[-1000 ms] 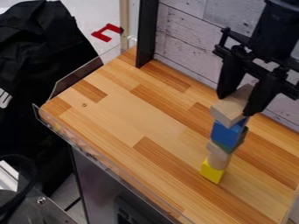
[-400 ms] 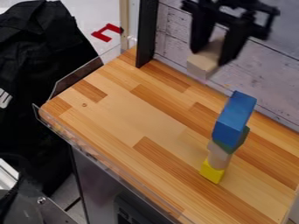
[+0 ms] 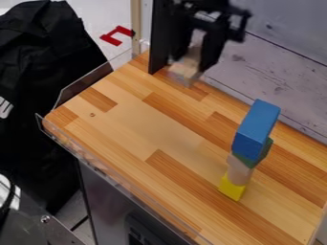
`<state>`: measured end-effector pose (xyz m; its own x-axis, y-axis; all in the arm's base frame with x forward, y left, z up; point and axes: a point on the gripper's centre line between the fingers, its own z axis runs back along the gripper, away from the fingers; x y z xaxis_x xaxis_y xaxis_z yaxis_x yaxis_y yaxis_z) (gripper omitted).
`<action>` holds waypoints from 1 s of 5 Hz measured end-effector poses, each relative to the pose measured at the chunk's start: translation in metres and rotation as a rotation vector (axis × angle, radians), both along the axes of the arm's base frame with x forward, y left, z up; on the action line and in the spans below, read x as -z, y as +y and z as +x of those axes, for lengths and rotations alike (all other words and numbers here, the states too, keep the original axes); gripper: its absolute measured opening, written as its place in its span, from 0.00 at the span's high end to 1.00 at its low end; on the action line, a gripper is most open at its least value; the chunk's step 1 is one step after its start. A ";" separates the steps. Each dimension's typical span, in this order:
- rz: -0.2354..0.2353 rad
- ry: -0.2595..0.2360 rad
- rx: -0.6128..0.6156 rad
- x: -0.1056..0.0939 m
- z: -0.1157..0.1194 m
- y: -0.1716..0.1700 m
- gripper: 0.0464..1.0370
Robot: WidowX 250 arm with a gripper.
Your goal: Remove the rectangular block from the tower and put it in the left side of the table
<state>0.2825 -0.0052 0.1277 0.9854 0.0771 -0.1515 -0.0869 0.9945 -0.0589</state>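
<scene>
We have the pale wooden block [image 3: 184, 72] off the tower, so we judge the first part done; the gripper [image 3: 190, 65] has its two fingers a little way apart, one on each side of the block, and they pinch it tight. The block hangs near the black post [image 3: 161, 38], at the back of the table [image 3: 127, 117]; what is left, we think, is to bring it to the left side, set it down and let go.

The rest of the tower stands up by itself; we see a long, smooth blue block [image 3: 256, 128] on top, tilted a bit, then a green block [image 3: 266, 148], then a round tan block [image 3: 239, 173], then a yellow block [image 3: 230, 188] at the bottom; the table is wood with light and dark stripes; the wall [image 3: 281, 60] looks like grey boards with dark marks.
</scene>
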 end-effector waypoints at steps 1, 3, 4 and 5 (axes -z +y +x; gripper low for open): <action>0.024 0.002 -0.043 0.024 0.007 0.023 0.53; 0.026 0.042 -0.138 0.072 0.016 0.054 0.53; 0.038 0.073 -0.146 0.092 0.015 0.057 0.53; 0.085 0.109 -0.233 0.116 0.000 0.054 0.53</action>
